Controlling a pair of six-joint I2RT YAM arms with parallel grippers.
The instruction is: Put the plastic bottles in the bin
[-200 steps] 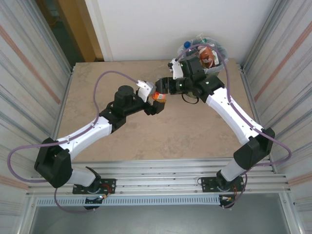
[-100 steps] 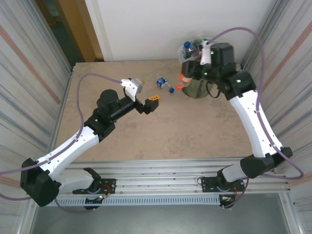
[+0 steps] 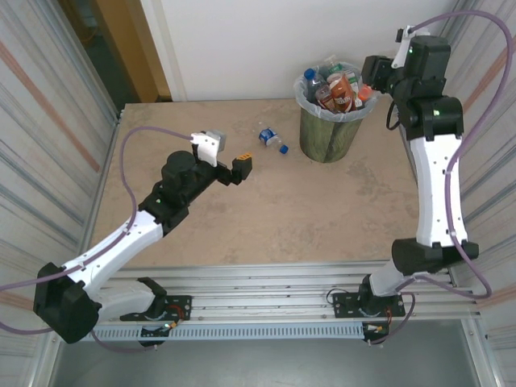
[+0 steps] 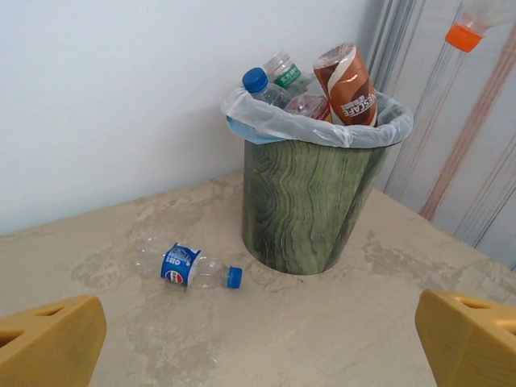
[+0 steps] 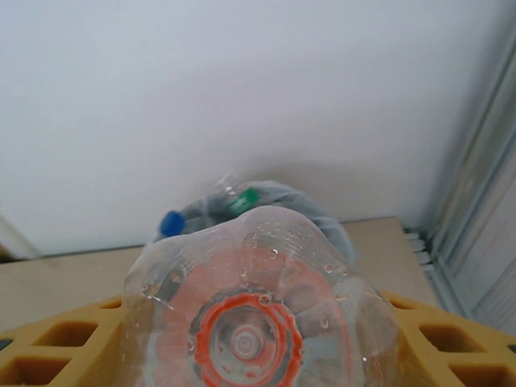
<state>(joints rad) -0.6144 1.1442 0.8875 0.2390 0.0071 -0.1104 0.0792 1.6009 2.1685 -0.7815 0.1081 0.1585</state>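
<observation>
Bin (image 4: pixel 306 201): finished in matt green wood-grain, lined with thin crinkled plastic film (image 4: pixel 260 121). Loose bottle (image 4: pixel 193 268): clear glossy plastic. Tabletop (image 4: pixel 339 339): matt, mottled stone look.

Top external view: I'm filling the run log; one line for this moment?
left gripper: open, empty | right gripper: holding orange-capped clear bottle raised near bin | blue-label bottle: on table beside bin
</observation>
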